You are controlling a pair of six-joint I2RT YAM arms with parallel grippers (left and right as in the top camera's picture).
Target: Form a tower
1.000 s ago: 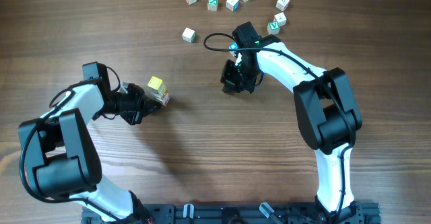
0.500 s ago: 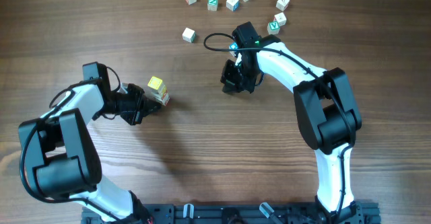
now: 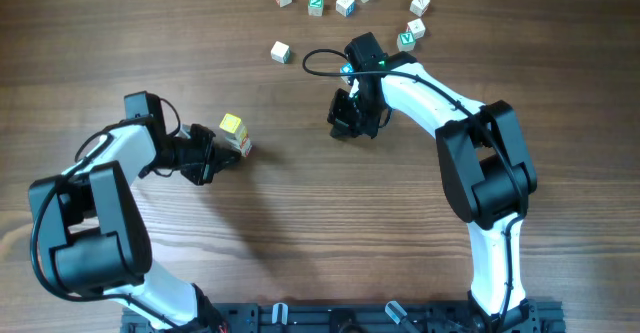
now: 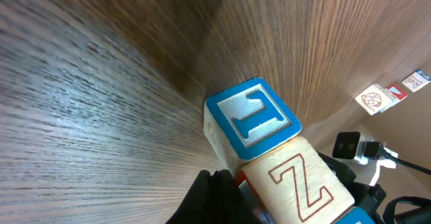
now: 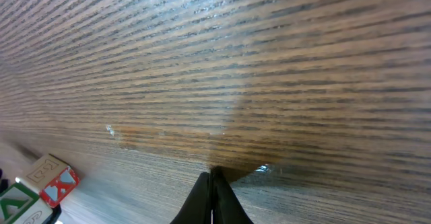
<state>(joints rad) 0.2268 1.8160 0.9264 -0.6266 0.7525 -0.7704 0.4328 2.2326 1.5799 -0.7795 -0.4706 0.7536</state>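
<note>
Wood grain runs across the whole counter (image 3: 300,233), with both arms reaching in from its near edge.

On the left, the left arm (image 3: 110,163) bends inward and points its left fingers (image 3: 214,157) toward the tower (image 3: 236,134). In the left wrist view those fingers (image 4: 215,196) are pressed together into one dark tip with nothing between them. The tip lies just beside the stack, and whether it actually touches cannot be told.

The tower stands on the counter left of centre, directly off the fingertip. From overhead a pale yellow cube (image 3: 232,125) is topmost, with a white, red-marked cube showing lower down. Up close the tower (image 4: 269,150) shows a blue-framed face with a blue letter, set against a pale cube face carrying a red Z.

Right of centre, the right fingers (image 3: 350,121) hang at the end of the white right arm (image 3: 440,103), well apart from the tower. The right wrist view shows them (image 5: 213,194) shut tight into a single point close over bare wood, holding nothing. A black cable (image 3: 318,57) loops out beside that wrist.

Along the far edge, loose cubes (image 3: 345,5) lie scattered singly, one of them (image 3: 280,51) nearer the middle. The tower's cubes (image 5: 50,178) appear in the lower left corner of the right wrist view.
</note>
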